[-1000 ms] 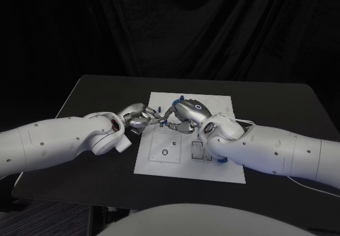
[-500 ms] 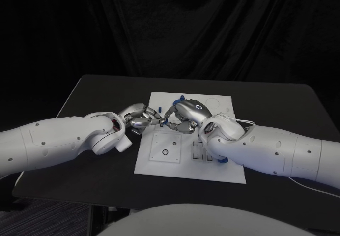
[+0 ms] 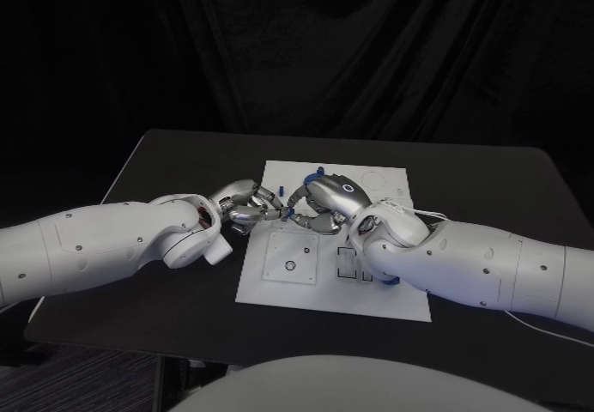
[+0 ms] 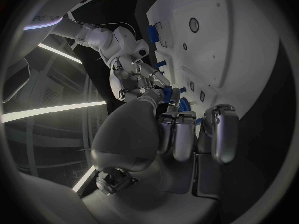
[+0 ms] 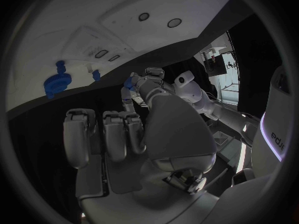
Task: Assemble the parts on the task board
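Note:
The white task board point(image 3: 372, 296) lies in the middle of the table. My left hand point(image 3: 246, 206) and right hand point(image 3: 325, 202) meet fingertip to fingertip over its left edge. Between them is a small blue part point(image 4: 168, 91). The right hand point(image 4: 134, 77) curls its fingertips round it. The left hand point(image 5: 146, 87) holds the same blue part point(image 5: 129, 82) at its fingertips. A blue ring-shaped part point(image 5: 56, 84) lies on the board point(image 5: 93, 20) just beyond the hands, with a small blue part point(image 5: 95, 74) beside it.
More blue parts sit on the board: one at its far edge point(image 3: 318, 170) and one beside my right forearm point(image 3: 392, 280). The board has a round hole point(image 3: 288, 267) and rectangular slots point(image 3: 343, 262). Black table point(image 3: 161, 163) surrounds the board.
Both hands stay together over the board's left edge. Only their fingers have shifted slightly around the small blue part.

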